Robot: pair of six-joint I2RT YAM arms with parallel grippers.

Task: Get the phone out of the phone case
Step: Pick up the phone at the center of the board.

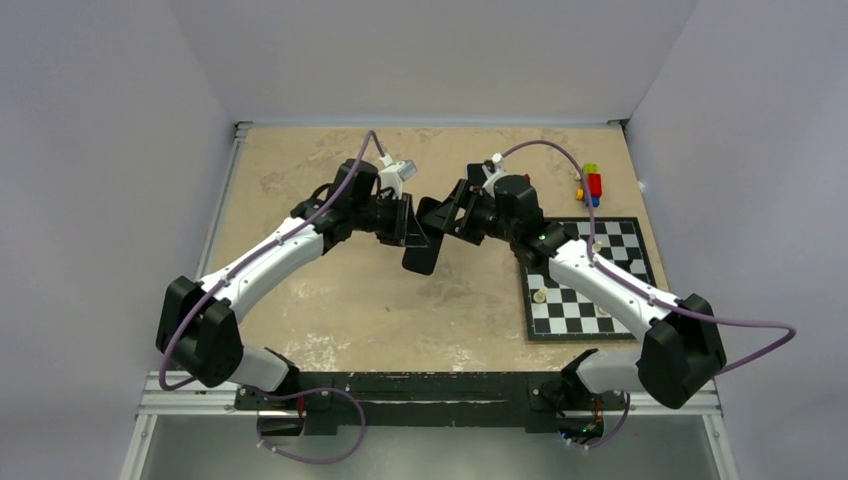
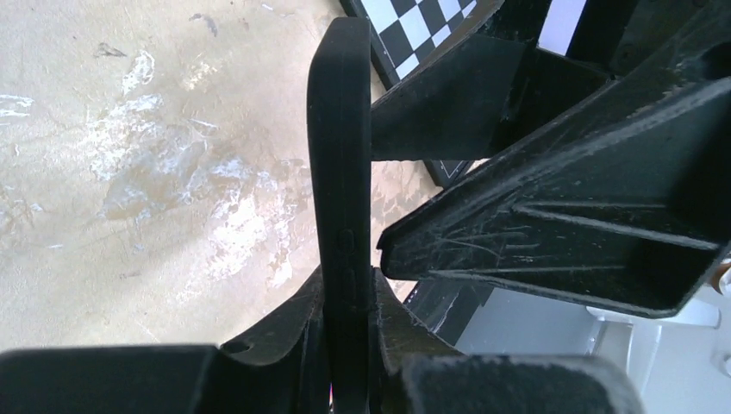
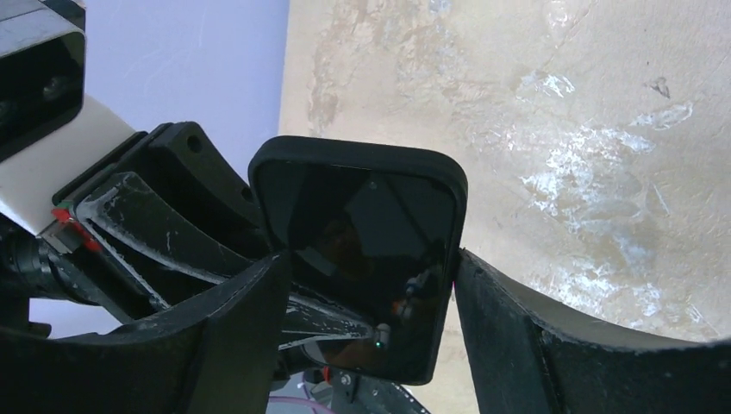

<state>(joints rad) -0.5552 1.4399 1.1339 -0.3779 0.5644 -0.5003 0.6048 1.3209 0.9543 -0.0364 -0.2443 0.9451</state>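
Left arm (image 1: 270,245): enters from 8 o'clock and reaches toward the middle of the table (image 1: 350,300).

Left gripper (image 2: 347,302): narrow. Its two fingers (image 2: 289,332) are pinched on the flat faces of the phone case (image 2: 340,147), one on each side, both touching. The case runs straight out from the grip, seen edge-on. The part inside the grip is buried between the fingers and cannot be inspected.

Phone (image 3: 371,250): seated in the case, the black rim all round it, the dark screen turned to the right wrist camera. The glass shows only reflections. From overhead the cased phone is near the table's centre, a little toward 12 o'clock, tilted between the two grippers. Whether its lower end rests on the table cannot be told.

Right gripper (image 1: 435,222): wide. In its own camera the fingers (image 3: 233,336) stand one at each long edge of the case, with their tips right at those edges. From the left wrist camera the same tips stop just beside the screen side of the case. Whether they press on the case or merely flank it, I cannot tell.

Right arm (image 1: 590,275): enters from 4 o'clock and lies across the chessboard (image 1: 560,310), hiding part of it. The board is at 4 o'clock from the phone. A few pale pieces on it are too small to identify.

Coloured bricks (image 1: 592,185): a small stack at 2 o'clock from the phone, just beyond the board's far edge.
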